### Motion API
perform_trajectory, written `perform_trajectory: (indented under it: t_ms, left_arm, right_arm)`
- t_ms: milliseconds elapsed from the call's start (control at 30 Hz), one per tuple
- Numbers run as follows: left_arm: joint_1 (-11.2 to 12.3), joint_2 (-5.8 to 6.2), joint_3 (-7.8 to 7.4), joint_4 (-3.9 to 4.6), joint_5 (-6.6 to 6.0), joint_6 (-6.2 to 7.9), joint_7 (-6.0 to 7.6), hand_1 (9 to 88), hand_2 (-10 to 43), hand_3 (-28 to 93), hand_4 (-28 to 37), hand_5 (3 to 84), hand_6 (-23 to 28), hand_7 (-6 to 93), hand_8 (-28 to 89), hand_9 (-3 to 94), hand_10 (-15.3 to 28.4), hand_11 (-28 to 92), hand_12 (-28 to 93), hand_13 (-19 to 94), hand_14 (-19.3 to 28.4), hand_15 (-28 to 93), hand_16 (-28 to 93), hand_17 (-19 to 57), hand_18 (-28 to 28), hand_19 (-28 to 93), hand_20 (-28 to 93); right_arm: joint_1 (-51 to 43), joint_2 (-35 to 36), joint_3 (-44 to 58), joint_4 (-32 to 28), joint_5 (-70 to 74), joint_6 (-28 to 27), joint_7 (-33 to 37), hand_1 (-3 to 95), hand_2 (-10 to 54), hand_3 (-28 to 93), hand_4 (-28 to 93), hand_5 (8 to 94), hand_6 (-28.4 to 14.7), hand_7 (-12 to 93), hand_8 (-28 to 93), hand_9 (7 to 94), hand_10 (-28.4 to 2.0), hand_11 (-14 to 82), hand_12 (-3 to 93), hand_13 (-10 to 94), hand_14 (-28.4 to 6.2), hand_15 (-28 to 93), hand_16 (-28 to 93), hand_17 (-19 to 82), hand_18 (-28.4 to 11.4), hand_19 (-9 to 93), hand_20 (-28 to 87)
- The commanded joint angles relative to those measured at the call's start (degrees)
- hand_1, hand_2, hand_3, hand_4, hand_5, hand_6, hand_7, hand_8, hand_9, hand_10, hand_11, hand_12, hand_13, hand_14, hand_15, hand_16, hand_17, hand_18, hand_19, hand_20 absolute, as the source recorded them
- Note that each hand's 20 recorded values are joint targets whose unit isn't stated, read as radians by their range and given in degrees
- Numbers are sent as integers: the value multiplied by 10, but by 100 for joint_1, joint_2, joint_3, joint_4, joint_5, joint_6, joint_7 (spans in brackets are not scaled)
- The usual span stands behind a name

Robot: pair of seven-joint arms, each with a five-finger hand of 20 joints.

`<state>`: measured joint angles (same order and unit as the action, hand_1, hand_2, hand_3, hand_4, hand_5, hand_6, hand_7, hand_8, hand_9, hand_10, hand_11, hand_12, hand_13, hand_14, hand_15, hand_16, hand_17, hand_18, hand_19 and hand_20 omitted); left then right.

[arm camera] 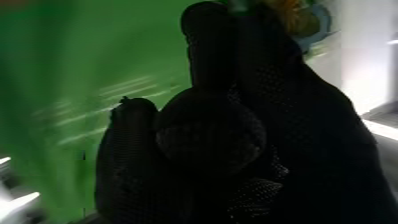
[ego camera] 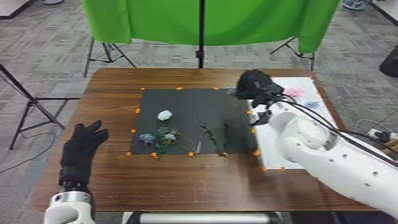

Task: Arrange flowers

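Stretching straight fabric fingers (ego camera: 79,132), the left hand (ego camera: 78,152) is released; whether the right hand (ego camera: 256,86) grips I cannot tell

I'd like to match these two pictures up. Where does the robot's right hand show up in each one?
Head view: the right hand is in the upper right part of the picture, over the near-side-to-far edge of the white sheet, at its far end.
Right wrist view: it is the large black glove close up in the foreground.
Shared landmark: the green cloth; it fills the background beside the glove.
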<state>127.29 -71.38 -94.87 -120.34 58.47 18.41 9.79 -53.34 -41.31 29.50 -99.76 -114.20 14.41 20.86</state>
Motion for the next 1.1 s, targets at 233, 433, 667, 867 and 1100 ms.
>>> perform_trajectory:
  t_ms: [233, 433, 667, 867, 1100]
  left_arm:
    - [60, -49, 16, 16, 16, -3, -51, 216, 118, 562, -283, 483, 47, 105, -55, 483, 147, 184, 122, 329, 178, 220, -11, 28, 125, 97, 173]
    - [-29, -47, 61, 63, 30, -74, -110, 216, 117, 563, -283, 484, 46, 109, -55, 487, 146, 182, 127, 328, 179, 225, -10, 27, 125, 98, 173]
    - [-9, -31, 45, 62, 22, -60, -107, 216, 117, 563, -283, 485, 45, 112, -56, 491, 147, 179, 131, 327, 182, 228, -8, 24, 127, 101, 173]
    - [-9, -38, 60, 60, 29, -53, -88, 214, 116, 568, -283, 486, 45, 111, -57, 492, 146, 177, 132, 327, 183, 230, -7, 22, 128, 103, 174]
    - [-14, -27, 57, 57, 30, -42, -103, 215, 114, 570, -283, 485, 45, 111, -57, 493, 146, 177, 132, 327, 184, 231, -6, 20, 130, 105, 174]
  right_arm:
    - [373, -518, -909, -274, 340, -690, -373, 620, -95, 531, -152, 821, 8, 179, 77, 911, -106, 139, 371, 935, -20, 559, 358, 687, -88, 932, 547]
    - [275, -715, -962, -125, 228, -713, -321, 617, -95, 537, -155, 824, 3, 182, 78, 910, -109, 145, 370, 934, -19, 559, 360, 685, -88, 932, 547]
    - [175, -777, -837, -13, 228, -810, -238, 605, -95, 513, -155, 804, -11, 181, 89, 891, -114, 167, 360, 930, -20, 561, 363, 685, -86, 932, 547]
    - [127, -765, -780, -14, 248, -968, -214, 587, -95, 473, -144, 779, -22, 173, 94, 856, -115, 197, 339, 924, -21, 564, 364, 678, -84, 932, 547]
    - [141, -753, -783, -16, 259, -1034, -256, 555, -95, 504, -158, 765, -25, 171, 92, 838, -118, 229, 312, 921, -21, 568, 358, 674, -85, 932, 546]
